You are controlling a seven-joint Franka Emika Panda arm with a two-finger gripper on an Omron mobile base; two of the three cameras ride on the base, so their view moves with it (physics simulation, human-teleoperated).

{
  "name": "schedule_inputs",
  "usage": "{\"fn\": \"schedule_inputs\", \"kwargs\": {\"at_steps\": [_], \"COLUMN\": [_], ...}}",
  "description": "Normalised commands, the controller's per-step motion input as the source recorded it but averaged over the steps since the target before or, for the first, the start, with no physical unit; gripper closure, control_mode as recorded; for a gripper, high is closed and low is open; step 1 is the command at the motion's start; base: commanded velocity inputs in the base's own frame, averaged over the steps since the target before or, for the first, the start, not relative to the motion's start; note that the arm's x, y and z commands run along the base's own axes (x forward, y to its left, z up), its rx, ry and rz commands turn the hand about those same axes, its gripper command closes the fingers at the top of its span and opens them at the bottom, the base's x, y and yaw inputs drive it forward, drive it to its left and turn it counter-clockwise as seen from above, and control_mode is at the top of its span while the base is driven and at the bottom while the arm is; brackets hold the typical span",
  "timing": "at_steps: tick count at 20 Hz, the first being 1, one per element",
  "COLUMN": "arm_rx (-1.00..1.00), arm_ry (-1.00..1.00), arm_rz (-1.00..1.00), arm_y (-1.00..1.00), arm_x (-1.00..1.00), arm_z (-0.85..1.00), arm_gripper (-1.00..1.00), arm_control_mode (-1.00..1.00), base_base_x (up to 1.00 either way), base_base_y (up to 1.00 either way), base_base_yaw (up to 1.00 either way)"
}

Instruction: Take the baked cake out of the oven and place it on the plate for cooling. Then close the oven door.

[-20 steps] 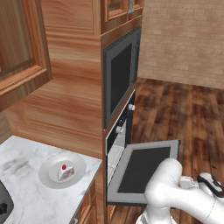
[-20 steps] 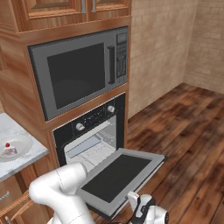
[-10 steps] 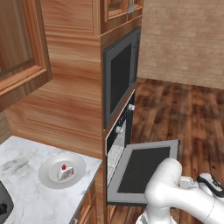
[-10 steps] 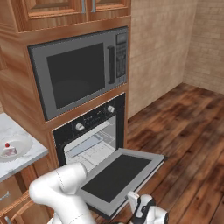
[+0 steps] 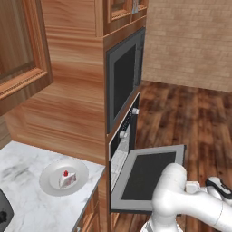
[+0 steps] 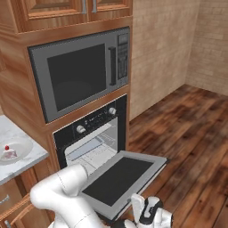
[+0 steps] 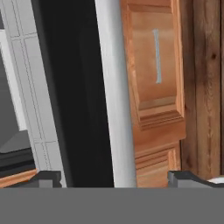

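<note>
The cake (image 5: 67, 178) sits on the plate (image 5: 49, 181) at lower left of the left base view, on the marble table (image 5: 27, 208). The oven (image 6: 91, 133) stands open at centre, its door (image 6: 122, 178) hanging flat. In the hand view the fingers (image 7: 48, 178) stand wide apart, the door's edge between them.

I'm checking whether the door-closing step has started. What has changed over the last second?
Only the arm has shifted slightly. The oven door hangs open as before, the baked cake sits on the plate on the counter, and the arm is low beside the door in a slightly changed pose.
</note>
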Motion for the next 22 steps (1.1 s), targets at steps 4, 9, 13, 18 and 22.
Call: {"fn": "schedule_inputs", "kwargs": {"at_steps": [4, 9, 13, 18, 22], "arm_rx": [0.30, 0.30, 0.32, 0.35, 0.36], "arm_ry": [0.00, 0.00, 0.00, 0.00, 0.00], "arm_rz": [0.24, 0.21, 0.20, 0.21, 0.22], "arm_y": [0.39, 0.59, 0.65, 0.62, 0.64], "arm_x": [0.41, 0.29, 0.16, 0.13, 0.16], "arm_z": [-0.29, -0.12, -0.01, 0.00, 0.00], "arm_gripper": [-1.00, -1.00, -1.00, -1.00, -1.00], "arm_control_mode": [-1.00, -1.00, -1.00, -1.00, -1.00], "base_base_x": [0.00, 0.00, 0.00, 0.00, 0.00], "base_base_y": [0.00, 0.00, 0.00, 0.00, 0.00], "base_base_yaw": [0.00, 0.00, 0.00, 0.00, 0.00]}}
